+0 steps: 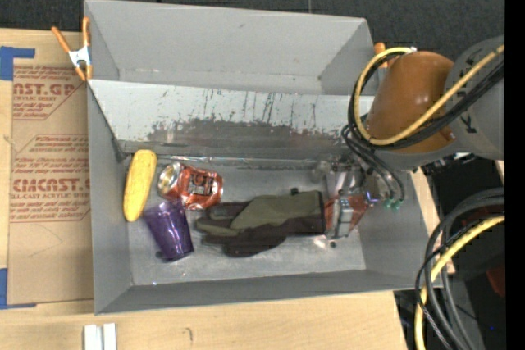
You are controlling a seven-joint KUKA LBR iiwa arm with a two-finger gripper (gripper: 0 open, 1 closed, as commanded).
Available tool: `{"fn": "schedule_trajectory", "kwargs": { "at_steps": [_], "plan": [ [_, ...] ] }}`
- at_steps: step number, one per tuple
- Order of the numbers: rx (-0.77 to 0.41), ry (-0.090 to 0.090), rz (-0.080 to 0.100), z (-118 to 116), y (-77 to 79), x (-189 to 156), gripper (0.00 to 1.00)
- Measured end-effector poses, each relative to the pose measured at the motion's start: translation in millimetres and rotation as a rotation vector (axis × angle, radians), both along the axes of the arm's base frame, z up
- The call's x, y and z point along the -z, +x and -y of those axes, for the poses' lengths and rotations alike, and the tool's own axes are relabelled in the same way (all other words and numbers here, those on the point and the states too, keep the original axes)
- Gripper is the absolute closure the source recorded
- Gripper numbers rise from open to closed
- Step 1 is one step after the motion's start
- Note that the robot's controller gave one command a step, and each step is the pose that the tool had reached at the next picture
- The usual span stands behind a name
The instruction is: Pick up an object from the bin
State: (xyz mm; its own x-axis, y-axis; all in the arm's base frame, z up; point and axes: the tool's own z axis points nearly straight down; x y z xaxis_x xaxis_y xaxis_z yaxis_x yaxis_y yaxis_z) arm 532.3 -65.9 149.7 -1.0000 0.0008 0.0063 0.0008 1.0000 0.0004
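Arm (486, 94): one; large rounded casing, matt grey, smooth surface.
Wrist cover (414, 98): domed shell, glossy orange-brown, with a pale highlight near its top.
Yellow cables (356, 98): thin; they run in a wide loop round the wrist cover's left edge and across the grey casing.
Black cables (371, 147): bundled beneath the wrist cover alongside the yellow ones, leading to the gripper.
Gripper (339, 221): small metal-grey assembly with dark parts, red and white patches, and short coloured wires at its right side.
Lower cable loops (433, 254): black hose in broad arcs, edged with yellow line.
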Motion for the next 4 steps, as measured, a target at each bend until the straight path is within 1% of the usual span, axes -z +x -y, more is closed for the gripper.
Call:
{"fn": "schedule_trajectory", "kwargs": {
  "at_steps": [1,2,3,4],
  "plan": [
    [-0.001,-0.001,0.007,-0.2,1.7,-4.6,0.0],
    [-0.174,0.001,0.006,-19.5,-7.5,68.0,1.0],
    [-0.175,0.001,0.006,-19.6,-7.5,68.0,1.0],
    [-0.216,0.0,0.008,-8.0,-9.1,-35.2,1.0]
  ]
}}
